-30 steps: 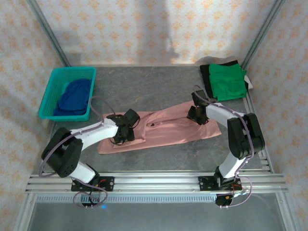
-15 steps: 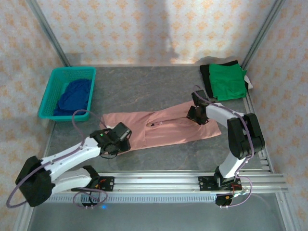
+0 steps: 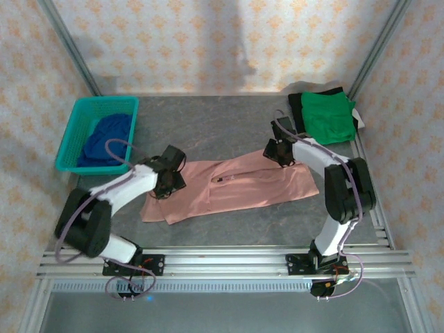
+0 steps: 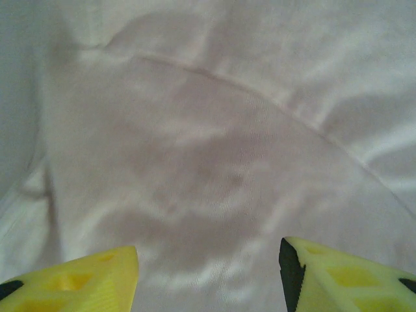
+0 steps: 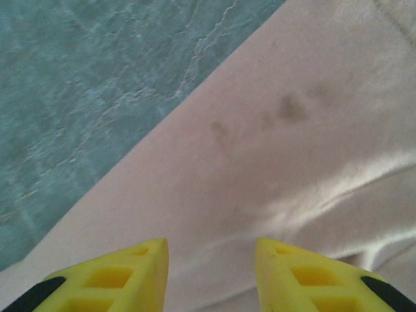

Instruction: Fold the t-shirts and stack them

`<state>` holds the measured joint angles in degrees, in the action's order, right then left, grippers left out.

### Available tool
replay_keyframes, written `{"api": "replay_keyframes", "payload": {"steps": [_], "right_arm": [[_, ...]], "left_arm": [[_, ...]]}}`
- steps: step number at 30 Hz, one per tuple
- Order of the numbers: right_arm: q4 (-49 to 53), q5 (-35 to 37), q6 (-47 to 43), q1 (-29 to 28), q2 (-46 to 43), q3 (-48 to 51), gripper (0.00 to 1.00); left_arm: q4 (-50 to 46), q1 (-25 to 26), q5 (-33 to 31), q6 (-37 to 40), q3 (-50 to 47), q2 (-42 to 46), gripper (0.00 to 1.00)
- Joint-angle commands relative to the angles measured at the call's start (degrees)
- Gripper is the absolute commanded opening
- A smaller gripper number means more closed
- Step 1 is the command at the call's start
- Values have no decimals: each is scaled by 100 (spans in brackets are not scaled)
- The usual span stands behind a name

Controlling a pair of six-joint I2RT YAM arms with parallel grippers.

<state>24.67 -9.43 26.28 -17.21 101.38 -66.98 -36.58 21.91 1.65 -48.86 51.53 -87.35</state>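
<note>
Grey table [image 3: 229,132], dusty-pink t-shirt [image 3: 236,191] stretched across centre frame
Left gripper [image 3: 166,182] and right gripper [image 3: 276,154] hang over its opposite ends, jaws spread, nothing pinched, likely placed to fold it

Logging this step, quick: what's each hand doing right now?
Left hand: open above the pink t-shirt, holding nothing.
Right hand: open over that shirt's edge, holding nothing.

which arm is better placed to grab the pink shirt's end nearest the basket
Left. The left gripper sits open over that end of the pink shirt; the right gripper is at the opposite end.
</note>
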Motion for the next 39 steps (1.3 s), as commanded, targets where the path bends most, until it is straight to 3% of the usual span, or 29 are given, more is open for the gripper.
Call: {"api": "replay_keyframes", "payload": {"steps": [1, 7, 12, 15, 18, 21, 23, 26, 29, 34, 39], "right_arm": [[394, 649, -167, -1, 325, -111, 39], [814, 856, 0, 10, 390, 111, 38], [732, 207, 561, -184, -654, 1358, 38], [936, 73, 701, -433, -1258, 1852, 38], [1375, 481, 706, -595, -1912, 1913, 40], [1150, 673, 499, -606, -2231, 1859, 41], [1020, 682, 308, -606, -2050, 1677, 41], [893, 718, 21, -604, -1491, 1414, 41], [943, 1177, -120, -604, -884, 1138, 40], [1154, 1124, -2, -608, -303, 1065, 38], [988, 565, 651, -786, -929, 1902, 38]], "left_arm": [[261, -155, 26, 413, 699, -820, 59], [121, -511, 5, 769, 1762, -2256, 58], [-158, -794, 95, 1164, 3138, -3363, 58], [-692, -845, 266, 1492, 4624, -4210, 58], [-1267, -826, 629, 1762, 6324, -5033, 58], [-1942, -769, 687, 1792, 7657, -5505, 60], [-2010, -756, 547, 1904, 7680, -5369, 66], [-1435, -748, 546, 1685, 6690, -4790, 74], [-857, -724, 802, 1506, 5964, -4636, 75], [-908, -654, 1178, 1350, 6396, -5419, 68], [-1051, -610, 1314, 1363, 7588, -6261, 64]]}}
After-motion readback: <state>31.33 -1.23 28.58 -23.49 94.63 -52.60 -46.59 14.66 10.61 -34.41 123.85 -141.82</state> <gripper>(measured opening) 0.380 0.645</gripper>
